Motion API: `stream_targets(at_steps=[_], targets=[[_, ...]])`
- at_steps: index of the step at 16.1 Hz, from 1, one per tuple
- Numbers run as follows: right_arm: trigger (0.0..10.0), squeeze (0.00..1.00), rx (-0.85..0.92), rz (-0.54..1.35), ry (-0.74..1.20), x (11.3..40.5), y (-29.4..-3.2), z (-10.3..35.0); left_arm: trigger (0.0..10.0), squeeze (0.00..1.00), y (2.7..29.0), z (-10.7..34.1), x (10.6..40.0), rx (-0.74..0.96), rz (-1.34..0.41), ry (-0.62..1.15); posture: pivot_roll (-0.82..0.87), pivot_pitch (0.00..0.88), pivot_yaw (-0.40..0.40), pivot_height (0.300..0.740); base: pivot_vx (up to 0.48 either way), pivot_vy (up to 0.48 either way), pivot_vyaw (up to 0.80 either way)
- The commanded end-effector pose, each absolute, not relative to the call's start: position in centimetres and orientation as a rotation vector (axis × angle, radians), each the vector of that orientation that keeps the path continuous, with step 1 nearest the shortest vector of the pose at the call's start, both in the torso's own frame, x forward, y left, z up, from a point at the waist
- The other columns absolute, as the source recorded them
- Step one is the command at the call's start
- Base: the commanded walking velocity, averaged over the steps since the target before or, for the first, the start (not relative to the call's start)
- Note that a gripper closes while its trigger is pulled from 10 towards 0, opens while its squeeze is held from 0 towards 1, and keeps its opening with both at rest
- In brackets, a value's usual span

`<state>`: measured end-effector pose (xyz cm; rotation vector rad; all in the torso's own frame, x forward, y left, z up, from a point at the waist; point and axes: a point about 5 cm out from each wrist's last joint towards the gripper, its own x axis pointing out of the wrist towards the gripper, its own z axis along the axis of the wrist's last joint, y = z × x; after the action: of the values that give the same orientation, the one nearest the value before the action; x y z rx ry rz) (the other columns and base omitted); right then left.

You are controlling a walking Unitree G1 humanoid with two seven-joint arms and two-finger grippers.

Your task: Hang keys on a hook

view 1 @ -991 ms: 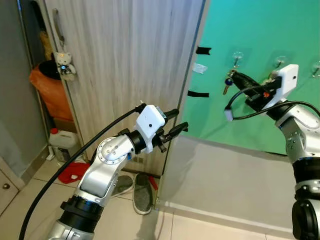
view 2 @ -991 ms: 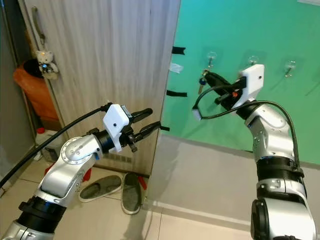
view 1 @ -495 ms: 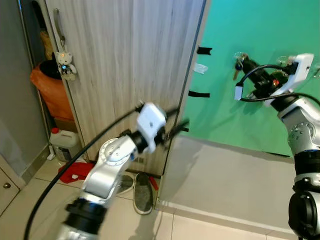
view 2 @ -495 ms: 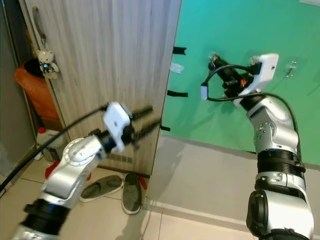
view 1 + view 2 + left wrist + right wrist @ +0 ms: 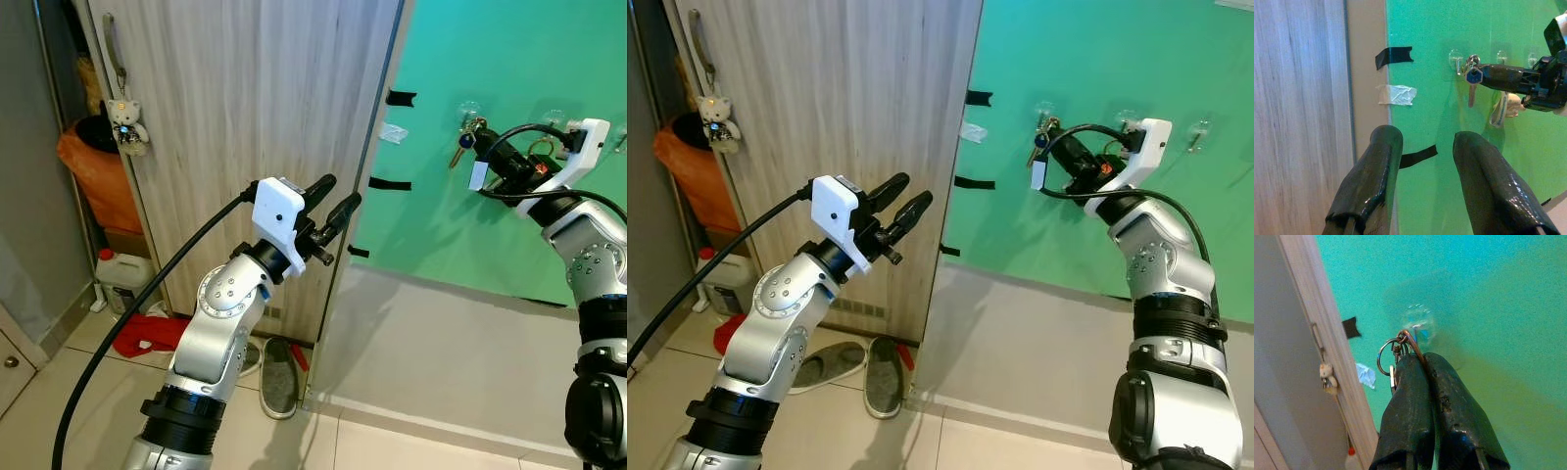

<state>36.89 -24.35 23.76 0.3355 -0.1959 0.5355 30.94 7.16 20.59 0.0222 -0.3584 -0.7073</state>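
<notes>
My right gripper (image 5: 478, 138) is raised to the green wall and is shut on a key ring (image 5: 1393, 355). From the ring hangs a blue-headed key (image 5: 1472, 78). The ring sits right against the leftmost clear hook (image 5: 469, 109), just below its pad (image 5: 1418, 323). I cannot tell whether it is looped over the hook. My left gripper (image 5: 338, 193) is open and holds nothing. It hovers in front of the wooden door edge, well to the left of the keys, and points toward the wall.
Two more clear hooks (image 5: 554, 117) line the wall to the right. Black tape strips (image 5: 399, 98) mark the wall's left edge. A wooden door (image 5: 245, 117) with a plush charm (image 5: 125, 127) stands to the left. Shoes (image 5: 279, 377), a white jug (image 5: 122, 269) and an orange bag (image 5: 93, 166) lie below.
My right gripper has kept the keys close to the hook. My left arm swung and now holds its gripper a little higher.
</notes>
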Motion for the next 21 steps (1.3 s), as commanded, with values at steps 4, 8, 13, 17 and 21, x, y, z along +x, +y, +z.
stream_targets(at_steps=[4,8,13,17,21], targets=[[0.0,0.0,0.217,0.569,-0.204,36.5,-23.9,24.3,10.0,0.0,6.5,21.4,30.8,0.039,-0.724,-0.397,-0.04,0.0,-0.103,0.74,0.0,0.0,0.0],[0.0,0.0,0.263,0.534,-0.173,36.9,-24.3,24.1,10.0,0.0,6.4,21.3,30.8,0.04,-0.727,-0.392,-0.05,0.0,-0.103,0.74,0.0,0.0,0.0],[0.0,0.0,0.25,0.558,-0.164,37.4,-23.6,24.3,10.0,0.0,6.4,21.3,30.7,0.038,-0.728,-0.39,-0.04,0.0,-0.107,0.74,0.0,0.0,0.0],[0.0,0.0,0.257,0.571,-0.162,37.7,-23.4,24.5,10.0,0.0,6.5,21.2,30.7,0.04,-0.722,-0.388,-0.03,0.0,-0.117,0.74,0.0,0.0,0.0],[0.0,0.0,0.383,0.567,-0.105,38.0,-23.7,23.6,10.0,0.0,6.4,21.1,30.7,0.045,-0.725,-0.383,-0.03,0.0,-0.119,0.74,0.0,0.0,0.0]])
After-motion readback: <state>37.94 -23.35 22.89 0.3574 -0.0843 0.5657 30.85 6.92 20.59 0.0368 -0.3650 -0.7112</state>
